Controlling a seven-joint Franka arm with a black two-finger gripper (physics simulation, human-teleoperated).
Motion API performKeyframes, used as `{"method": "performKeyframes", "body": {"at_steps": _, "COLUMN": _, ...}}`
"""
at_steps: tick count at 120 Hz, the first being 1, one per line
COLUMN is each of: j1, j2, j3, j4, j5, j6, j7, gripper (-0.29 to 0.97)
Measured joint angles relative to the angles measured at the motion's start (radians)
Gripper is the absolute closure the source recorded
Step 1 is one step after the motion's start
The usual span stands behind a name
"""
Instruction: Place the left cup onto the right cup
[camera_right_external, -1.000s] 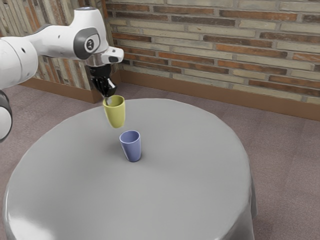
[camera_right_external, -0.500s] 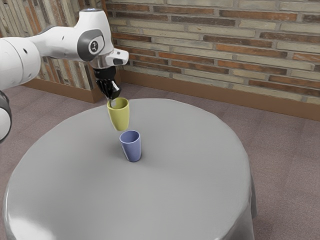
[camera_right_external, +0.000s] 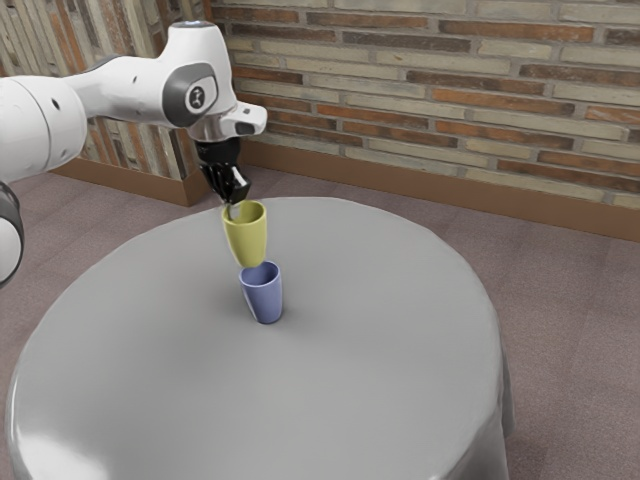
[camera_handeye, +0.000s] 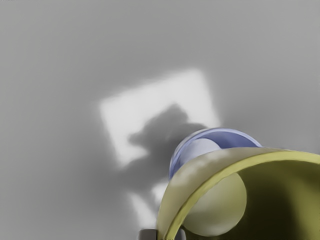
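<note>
My fingers (camera_right_external: 231, 198) clamp the yellow cup (camera_right_external: 246, 234) by its rim | it hangs just above the blue cup (camera_right_external: 262, 292) | near desk (camera_right_external: 400, 350) centre

Two plastic cups: one yellow tapered cup (camera_right_external: 245, 234) and one blue tapered cup (camera_right_external: 262, 291). One round grey-clothed table (camera_right_external: 380, 380).

The edge-cropped yellow cup (camera_handeye: 270, 195) hides much of the blue cup (camera_handeye: 200, 147).
</note>
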Motion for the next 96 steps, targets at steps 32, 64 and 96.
{"method": "performKeyframes", "body": {"at_steps": 32, "j1": -0.010, "j2": 0.009, "j3": -0.002, "j4": 0.000, "j5": 0.000, "j6": 0.002, "j7": -0.003, "gripper": 0.79}}
{"method": "performKeyframes", "body": {"at_steps": 64, "j1": -0.016, "j2": 0.018, "j3": -0.007, "j4": 0.000, "j5": 0.001, "j6": 0.004, "j7": -0.008, "gripper": 0.79}}
{"method": "performKeyframes", "body": {"at_steps": 96, "j1": -0.017, "j2": 0.029, "j3": -0.008, "j4": 0.000, "j5": 0.002, "j6": 0.005, "j7": -0.013, "gripper": 0.79}}
